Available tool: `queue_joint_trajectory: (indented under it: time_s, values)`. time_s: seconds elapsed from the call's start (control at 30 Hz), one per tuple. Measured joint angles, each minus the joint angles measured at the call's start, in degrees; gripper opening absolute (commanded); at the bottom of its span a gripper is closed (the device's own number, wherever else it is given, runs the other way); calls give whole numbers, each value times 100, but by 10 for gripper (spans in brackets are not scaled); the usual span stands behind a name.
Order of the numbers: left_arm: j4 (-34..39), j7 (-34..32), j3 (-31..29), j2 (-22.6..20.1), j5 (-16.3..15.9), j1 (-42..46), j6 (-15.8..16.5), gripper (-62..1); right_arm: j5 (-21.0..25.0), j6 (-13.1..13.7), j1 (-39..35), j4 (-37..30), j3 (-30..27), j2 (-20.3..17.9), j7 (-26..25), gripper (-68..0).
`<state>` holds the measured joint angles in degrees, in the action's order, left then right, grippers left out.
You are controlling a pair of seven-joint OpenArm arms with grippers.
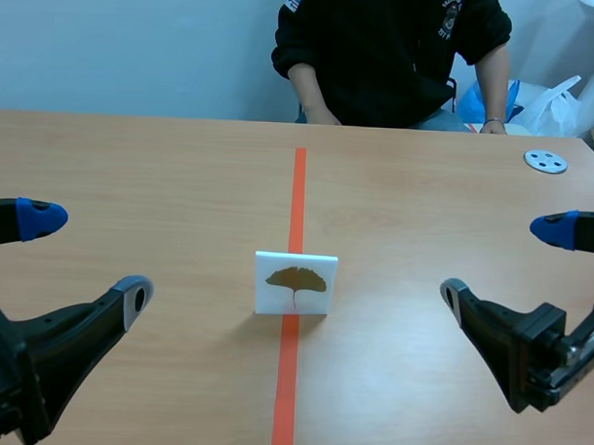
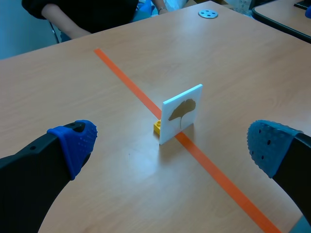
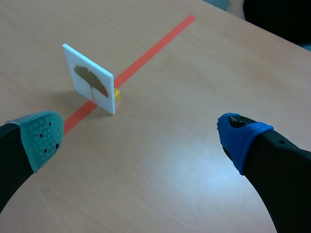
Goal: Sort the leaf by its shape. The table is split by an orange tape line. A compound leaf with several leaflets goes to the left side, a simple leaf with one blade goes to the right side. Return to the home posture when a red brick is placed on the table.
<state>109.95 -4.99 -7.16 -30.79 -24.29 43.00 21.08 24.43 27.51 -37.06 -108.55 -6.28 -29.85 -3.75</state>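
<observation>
Gaping, left claw (image 1: 86, 259) and right claw (image 1: 505, 262) flank card (image 1: 295, 283).

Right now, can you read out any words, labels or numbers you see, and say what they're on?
No text can be read.
Small emblems on the person's black top: too small and blurred to read.
The white card: a leaf picture only, no writing.
</observation>
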Motion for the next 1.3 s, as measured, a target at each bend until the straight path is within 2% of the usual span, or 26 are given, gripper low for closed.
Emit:
queue_joint_trajectory:
  time_s: [0.3,0.37,0.5,0.63,0.73,0.93,1.03,1.3]
  values:
    - [0,452,0,0,66,-11,66,14,0,2,275,328,256,0,39,4]
    - [-7,713,0,0,197,-52,107,14,0,0,273,328,256,0,39,4]
    - [-229,737,131,2,350,-396,157,14,0,0,273,328,256,0,39,4]
    - [-730,710,437,0,385,-874,216,14,0,0,273,328,256,0,52,4]
    - [-1211,695,734,2,656,-1250,264,14,0,0,273,328,256,0,90,4]
    - [-2216,341,1351,35,686,-2109,258,14,0,0,273,328,256,0,103,4]
    - [-2684,221,1703,125,981,-2590,258,14,0,0,273,328,256,0,103,4]
    - [-3910,-234,2815,481,1434,-3709,258,14,0,0,273,328,251,0,107,4]
